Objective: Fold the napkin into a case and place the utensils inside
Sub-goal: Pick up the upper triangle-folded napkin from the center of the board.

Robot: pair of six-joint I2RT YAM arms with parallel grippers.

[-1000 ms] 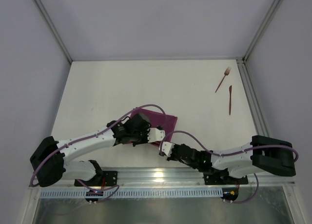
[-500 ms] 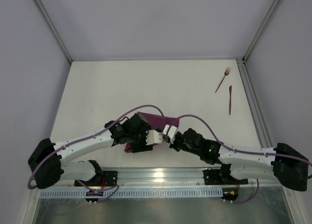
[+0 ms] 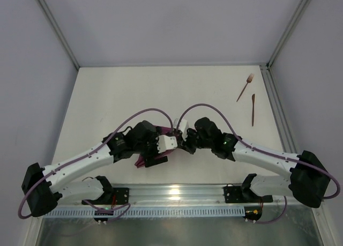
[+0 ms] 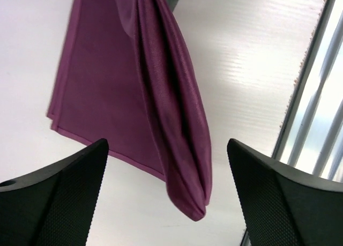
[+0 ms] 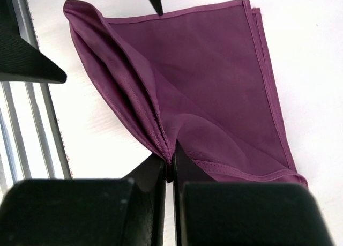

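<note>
The plum-purple napkin [image 5: 214,80] lies partly folded on the white table, with one bunched fold lifted off it. My right gripper [image 5: 170,170] is shut on that fold, and the cloth fans out from its tips. In the left wrist view the napkin [image 4: 123,90] hangs and spreads between the wide-apart fingers of my open left gripper [image 4: 166,149], which touch nothing. From above, the left gripper [image 3: 170,144] and the right gripper [image 3: 181,134] meet over the napkin [image 3: 140,162], which they mostly hide. The fork [image 3: 246,87] and the knife [image 3: 253,110] lie at the far right.
A metal rail [image 3: 177,192] runs along the near edge, close to the napkin. Grey walls and a frame post [image 3: 274,106] bound the table on the right, just past the utensils.
My left gripper has opened and let go of the napkin. The right gripper, still shut, has risen higher above the table, lifting the fold.
</note>
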